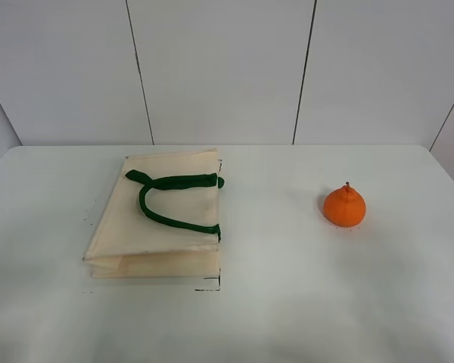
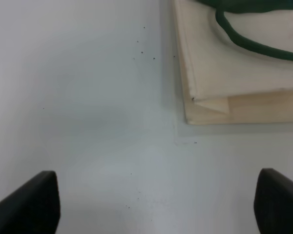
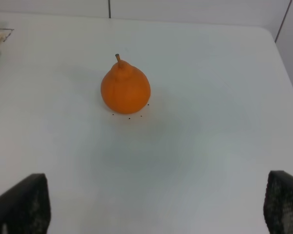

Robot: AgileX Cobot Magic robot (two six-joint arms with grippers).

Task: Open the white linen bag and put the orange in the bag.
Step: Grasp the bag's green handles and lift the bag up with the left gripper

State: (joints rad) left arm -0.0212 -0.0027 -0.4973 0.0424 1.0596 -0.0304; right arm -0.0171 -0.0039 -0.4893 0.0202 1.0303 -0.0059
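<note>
The white linen bag [image 1: 163,215] lies flat and folded on the table's left half, its dark green handles [image 1: 170,198] lying on top. The orange [image 1: 344,206] stands upright on the right half, apart from the bag. Neither gripper shows in the exterior high view. In the left wrist view the left gripper [image 2: 156,204] is open and empty above bare table, with the bag's near corner [image 2: 210,105] ahead of it. In the right wrist view the right gripper [image 3: 156,207] is open and empty, with the orange [image 3: 125,90] ahead of it.
The white table [image 1: 287,302] fills the scene and ends at a white panelled wall [image 1: 227,68] at the back. Small black marks [image 1: 210,287] sit on the table by the bag's near right corner.
</note>
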